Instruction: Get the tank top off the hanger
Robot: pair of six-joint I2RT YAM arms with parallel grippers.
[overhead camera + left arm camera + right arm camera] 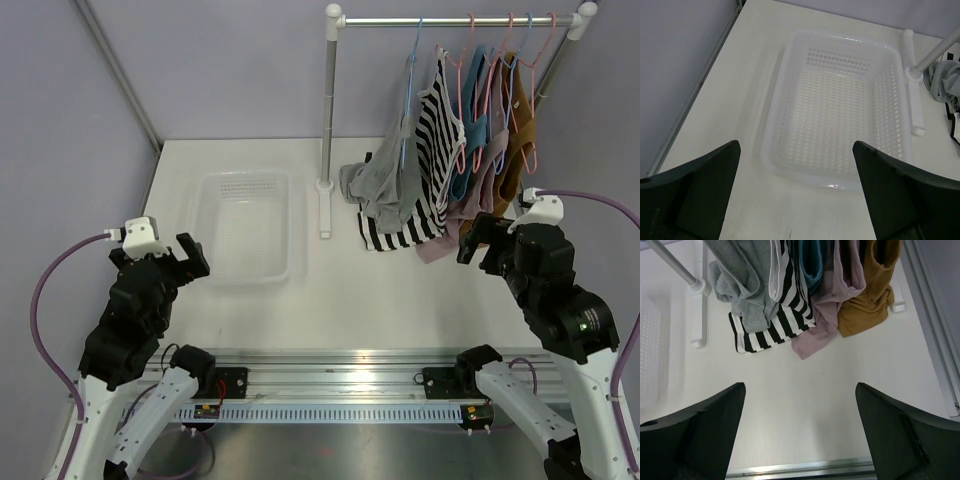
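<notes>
Top external: left fingers [192, 256] and right fingers [470, 238] spread wide, empty; 5 tank tops [437, 140] hang from the rail [450, 19].

tank tops [432, 150] hang from the far-right rail [455, 19], hems on the table [350, 300]. plastic basket [247, 279] at left. left gripper [193, 257] and right gripper [478, 237] hover, jaws spread.

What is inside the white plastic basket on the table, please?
Nothing. In the left wrist view the basket shows only its own bare perforated floor and walls. Only its near right corner is covered.
</notes>
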